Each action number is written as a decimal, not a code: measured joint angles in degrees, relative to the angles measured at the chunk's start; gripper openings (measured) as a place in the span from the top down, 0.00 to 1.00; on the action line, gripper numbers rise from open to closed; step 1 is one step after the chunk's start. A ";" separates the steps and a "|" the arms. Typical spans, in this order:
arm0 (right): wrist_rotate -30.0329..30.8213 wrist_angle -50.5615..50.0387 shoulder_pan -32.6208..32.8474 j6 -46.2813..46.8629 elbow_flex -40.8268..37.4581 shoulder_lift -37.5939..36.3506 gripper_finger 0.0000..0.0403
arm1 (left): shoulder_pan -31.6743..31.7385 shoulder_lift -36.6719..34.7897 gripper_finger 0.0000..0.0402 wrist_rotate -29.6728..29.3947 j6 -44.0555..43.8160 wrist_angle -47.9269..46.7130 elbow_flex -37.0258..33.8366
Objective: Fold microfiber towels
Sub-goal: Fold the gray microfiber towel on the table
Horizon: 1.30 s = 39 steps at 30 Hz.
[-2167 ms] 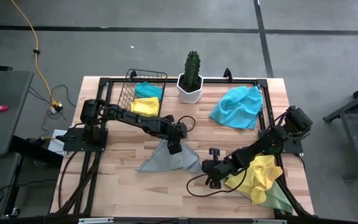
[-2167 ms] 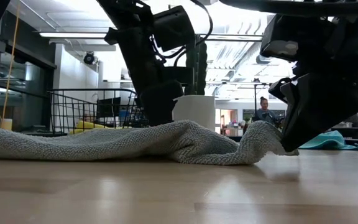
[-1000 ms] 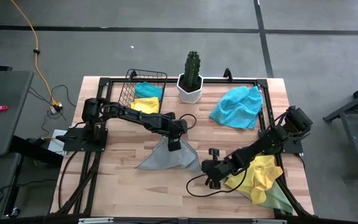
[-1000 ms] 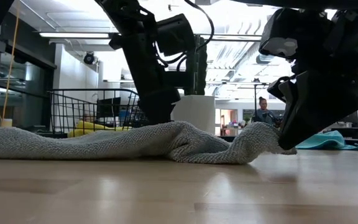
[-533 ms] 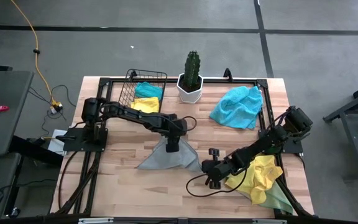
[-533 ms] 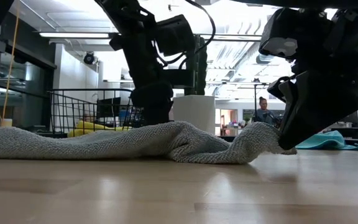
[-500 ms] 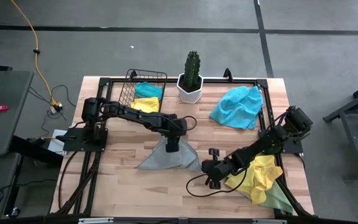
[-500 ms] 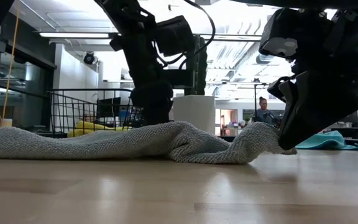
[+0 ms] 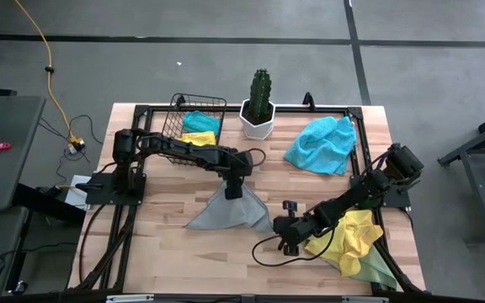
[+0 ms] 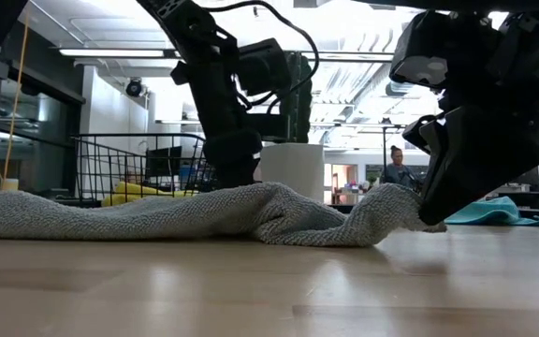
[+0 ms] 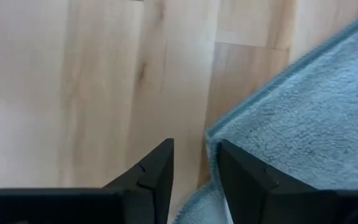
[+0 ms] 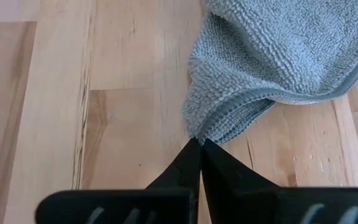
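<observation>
Wooden table (image 9: 158,252) inside a black frame, grey floor around it. The grey towel (image 9: 230,215) lies rumpled at the table's centre. The right gripper (image 12: 199,144) is clamped shut on the towel's corner nearest that arm. The left gripper (image 11: 194,163) hangs at the towel's far corner (fingers parted, the hem between them, not pinched). A turquoise towel (image 9: 320,145) lies beside the potted cactus (image 9: 259,105).

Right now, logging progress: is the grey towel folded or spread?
Partly folded: the grey towel lies bunched, its corner doubled over at the right gripper.
</observation>
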 joint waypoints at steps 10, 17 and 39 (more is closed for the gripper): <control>0.00 0.02 0.01 0.00 0.00 0.00 1.00 | -0.04 0.01 0.83 2.69 -0.02 0.49 0.02; -0.01 0.02 0.01 0.00 0.00 0.00 1.00 | -0.05 0.01 0.98 2.67 -1.56 0.46 0.02; 14.21 -23.55 -0.78 5.70 1.79 -13.75 1.00 | -3.71 -26.15 1.00 -2.52 -3.06 -2.25 0.04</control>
